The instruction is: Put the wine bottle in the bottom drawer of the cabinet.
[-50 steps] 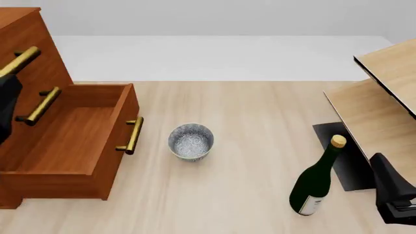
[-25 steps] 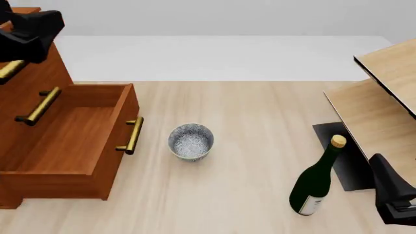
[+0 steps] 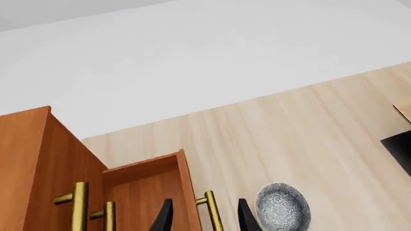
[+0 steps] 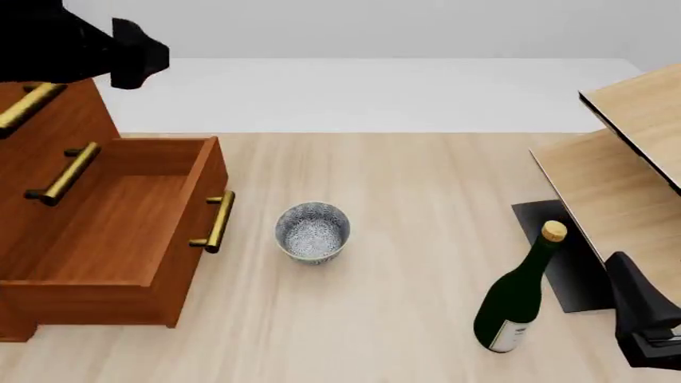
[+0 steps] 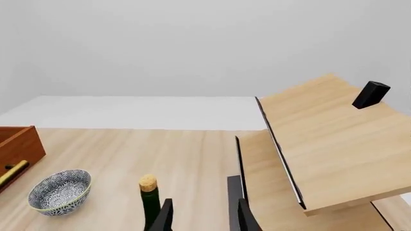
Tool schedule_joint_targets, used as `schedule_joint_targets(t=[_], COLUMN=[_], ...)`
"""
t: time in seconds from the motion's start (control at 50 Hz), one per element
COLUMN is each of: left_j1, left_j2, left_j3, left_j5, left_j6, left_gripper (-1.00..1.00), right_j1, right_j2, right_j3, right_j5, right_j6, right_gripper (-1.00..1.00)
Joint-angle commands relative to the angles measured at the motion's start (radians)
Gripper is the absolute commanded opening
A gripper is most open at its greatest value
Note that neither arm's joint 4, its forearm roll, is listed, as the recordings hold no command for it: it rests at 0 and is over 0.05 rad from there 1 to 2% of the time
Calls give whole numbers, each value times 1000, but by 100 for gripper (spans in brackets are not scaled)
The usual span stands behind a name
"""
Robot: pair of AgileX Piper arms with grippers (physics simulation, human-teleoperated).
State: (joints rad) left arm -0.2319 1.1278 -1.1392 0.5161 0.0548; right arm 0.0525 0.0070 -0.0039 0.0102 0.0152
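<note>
The wine bottle [image 4: 516, 303], dark green with a tan cork, stands upright on the table at the near right. Its cork and neck show in the right wrist view [image 5: 148, 185]. The cabinet [image 4: 48, 96] stands at the left with its bottom drawer [image 4: 117, 223] pulled open and nothing in it. My left gripper [image 4: 133, 54] is open and empty, high over the open drawer. In the left wrist view [image 3: 205, 219] its fingertips frame the drawer's brass handle [image 3: 212, 216] from far above. My right gripper [image 4: 623, 271] is open and empty, just right of the bottle.
A blue-patterned bowl [image 4: 312, 231] sits on the table between the drawer and the bottle. A pale wooden shelf unit [image 4: 627, 159] fills the right side, with a black mat [image 4: 564, 263] under it. A small black block [image 5: 371, 94] shows on the shelf's top.
My left arm has risen from beside the cabinet's front to above the open drawer and moved right. The right arm, bottle, bowl and drawer have not moved.
</note>
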Motion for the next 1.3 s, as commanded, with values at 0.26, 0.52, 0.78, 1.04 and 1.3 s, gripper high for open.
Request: schedule_joint_targets(t=[0.26, 0.52, 0.78, 1.04, 1.3], left_j1=[13, 8, 2, -3, -1], left_j2=[74, 67, 72, 61, 64], left_j3=[-2, 96, 158, 232, 328], left_j5=[114, 70, 45, 2, -69], left_j6=[-60, -78, -81, -91, -97], left_gripper=[100, 100, 100, 100, 100], right_j1=[-6, -3, 1, 4, 6], right_j2=[-3, -2, 1, 2, 1], right_j3=[-1, -1, 0, 1, 1], right_j5=[8, 10, 10, 11, 14], right_j6=[0, 1, 0, -1, -2], right_gripper=[100, 100, 100, 100, 100])
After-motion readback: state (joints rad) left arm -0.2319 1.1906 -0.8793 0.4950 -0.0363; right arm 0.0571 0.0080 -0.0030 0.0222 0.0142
